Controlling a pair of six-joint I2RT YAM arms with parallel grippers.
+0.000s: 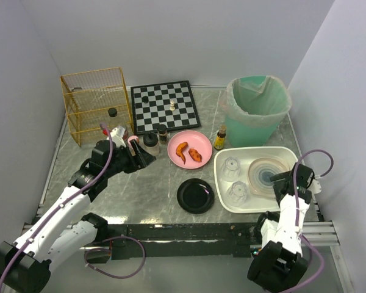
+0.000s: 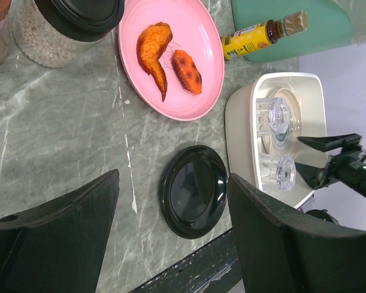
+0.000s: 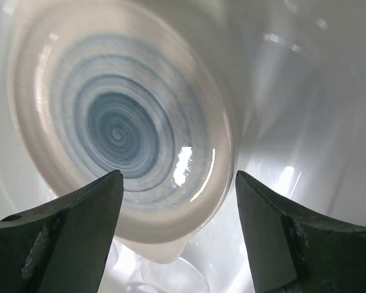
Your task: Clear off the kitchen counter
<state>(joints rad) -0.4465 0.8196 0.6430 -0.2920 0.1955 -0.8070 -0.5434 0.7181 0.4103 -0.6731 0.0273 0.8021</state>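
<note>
Table [image 1: 140,189]: grey-green marble, everything carried on it, dishes left to clear.
White tray [image 1: 256,150] at right: blue-swirl plate [image 1: 265,176] laid flat inside, beside glasses [image 1: 236,193].
Right tool [image 3: 177,178] hung over plate, spread wide, nothing gripped; best lifted straight, glasses avoided.
Black plate [image 1: 195,196] judged next.
Left tool [image 2: 172,178] spread wide, empty.

On the kitchen counter [image 1: 146,195] the wire basket [image 1: 96,101] stands back left, the chessboard [image 1: 165,107] back centre, the bin [image 1: 256,110] back right; the tray [image 1: 256,150] lies front right, two glasses [image 1: 231,166] in it left of the bowl [image 1: 267,174], which sits under my right claw [image 3: 178,180]; the food plate [image 1: 189,139] lies left of the tray, the empty plate [image 1: 195,196] before it.
</note>
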